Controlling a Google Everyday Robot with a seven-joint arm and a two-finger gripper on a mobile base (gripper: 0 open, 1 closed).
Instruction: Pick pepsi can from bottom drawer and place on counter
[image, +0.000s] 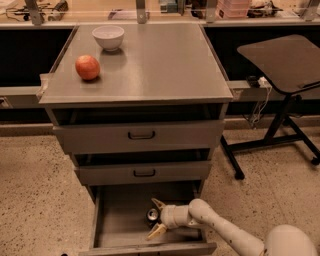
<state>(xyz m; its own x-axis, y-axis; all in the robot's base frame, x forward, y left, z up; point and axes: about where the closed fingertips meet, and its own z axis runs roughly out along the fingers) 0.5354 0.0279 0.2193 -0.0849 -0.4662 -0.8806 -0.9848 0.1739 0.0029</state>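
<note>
The bottom drawer (120, 220) is pulled open below two shut drawers of the grey cabinet. The pepsi can (152, 215) lies inside it near the middle right, its silver top facing up and out. My gripper (156, 217) reaches into the drawer from the right on a white arm. Its two tan fingers are spread, one behind the can and one in front, so the can sits between them. The counter (160, 65) is the flat grey cabinet top above.
A red apple (87, 67) and a white bowl (108, 36) stand on the counter's left and back. A dark side table on a stand (282, 60) is at the right. The floor is speckled beige.
</note>
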